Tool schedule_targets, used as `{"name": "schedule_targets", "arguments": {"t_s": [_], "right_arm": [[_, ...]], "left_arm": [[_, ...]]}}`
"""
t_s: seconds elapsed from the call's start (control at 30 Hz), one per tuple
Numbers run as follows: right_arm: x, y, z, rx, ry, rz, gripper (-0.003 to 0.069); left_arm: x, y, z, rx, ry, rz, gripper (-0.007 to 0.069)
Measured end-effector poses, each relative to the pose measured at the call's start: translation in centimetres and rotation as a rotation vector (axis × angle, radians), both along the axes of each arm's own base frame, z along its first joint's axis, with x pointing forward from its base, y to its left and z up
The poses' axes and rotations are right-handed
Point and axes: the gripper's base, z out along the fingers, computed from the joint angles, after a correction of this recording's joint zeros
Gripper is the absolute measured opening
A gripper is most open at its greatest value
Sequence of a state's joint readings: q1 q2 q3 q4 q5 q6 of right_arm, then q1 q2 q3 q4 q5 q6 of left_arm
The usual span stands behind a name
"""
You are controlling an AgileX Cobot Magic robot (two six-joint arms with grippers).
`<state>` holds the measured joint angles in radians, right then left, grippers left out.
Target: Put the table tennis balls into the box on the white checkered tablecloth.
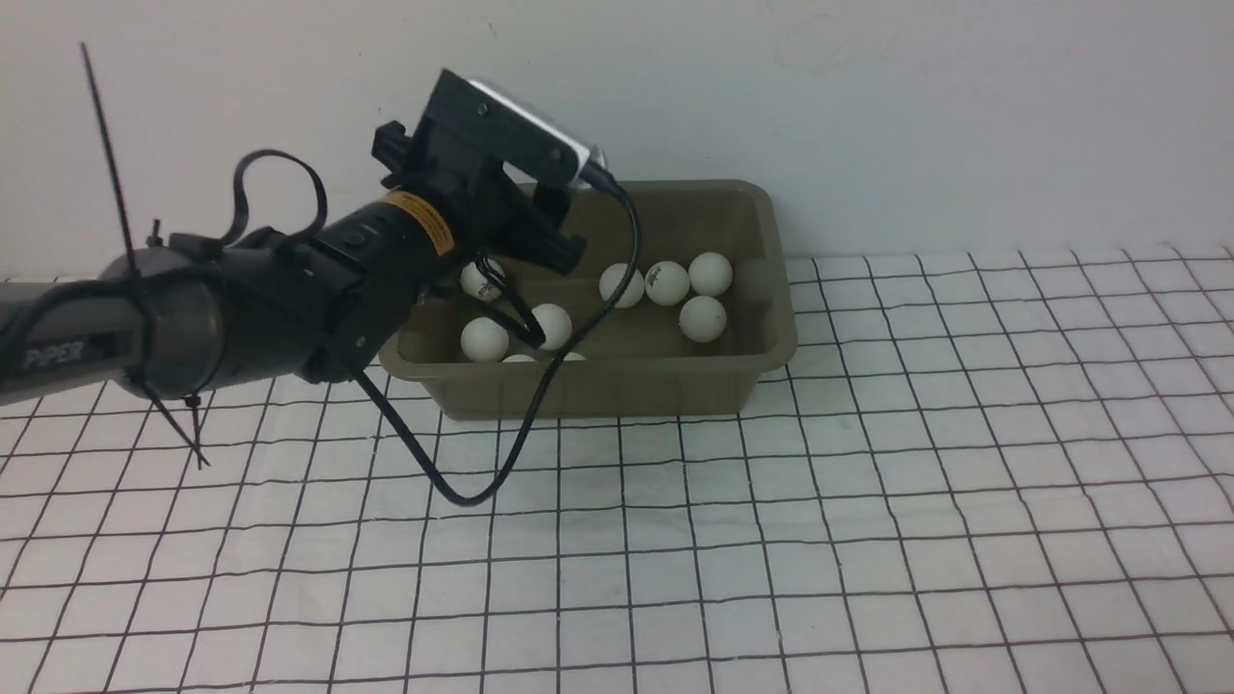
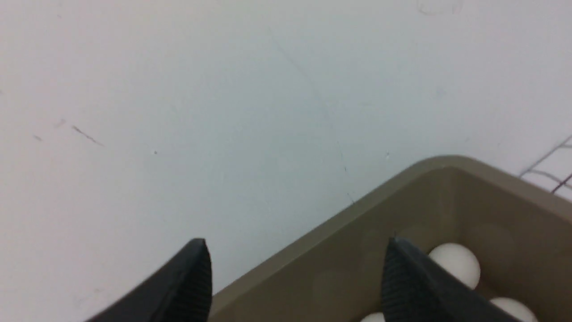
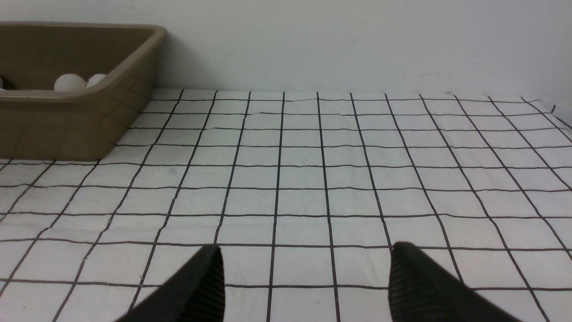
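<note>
White checkered tablecloth [image 1: 771, 540] covers the worktop from the near edge to the pale wall [image 1: 916, 106] at the far edge. Nearest, the right pincer [image 3: 304, 286] is held well above bare cloth toward the right side, jaws spread wide apart with nothing between them. Farther back, the left arm [image 1: 193, 308] reaches in from the left edge, slanting up and forward, its black cable [image 1: 540, 424] looping down in front of the box [image 1: 617, 386]. The left pincer [image 2: 295, 277] hovers above the box's far left corner, jaws parted wide and empty. The box stands on the cloth against the far edge, left of centre. Inside it lie the table tennis balls [image 1: 665, 284]; nine show, some partly hidden behind the arm and cable.
</note>
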<state>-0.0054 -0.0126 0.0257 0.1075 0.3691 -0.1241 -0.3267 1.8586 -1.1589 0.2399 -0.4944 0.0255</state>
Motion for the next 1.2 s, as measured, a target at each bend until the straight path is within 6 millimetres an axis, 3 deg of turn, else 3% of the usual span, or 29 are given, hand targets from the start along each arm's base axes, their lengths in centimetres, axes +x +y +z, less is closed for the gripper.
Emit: {"name": "schedule_targets", "arguments": {"t_s": [0.2,0.37,0.87,1.2], "right_arm": [[0.0,0.0,0.0,0.000,0.000,0.000,0.0451],[0.0,0.0,0.0,0.000,0.000,0.000,0.0451],[0.0,0.0,0.0,0.000,0.000,0.000,0.0451],[0.0,0.0,0.0,0.000,0.000,0.000,0.0451]], "left_arm": [[-2.7,-0.5,6.0,-0.277,0.020,-0.015,0.0459],[-4.6,-0.8,8.7,-0.325,0.010,-0.087,0.0459],[-6.6,-2.0,8.3,-0.204,0.173,-0.224,0.0459],[-7.7,-3.0,8.6,-0.159,0.133,-0.426,0.0459]]}}
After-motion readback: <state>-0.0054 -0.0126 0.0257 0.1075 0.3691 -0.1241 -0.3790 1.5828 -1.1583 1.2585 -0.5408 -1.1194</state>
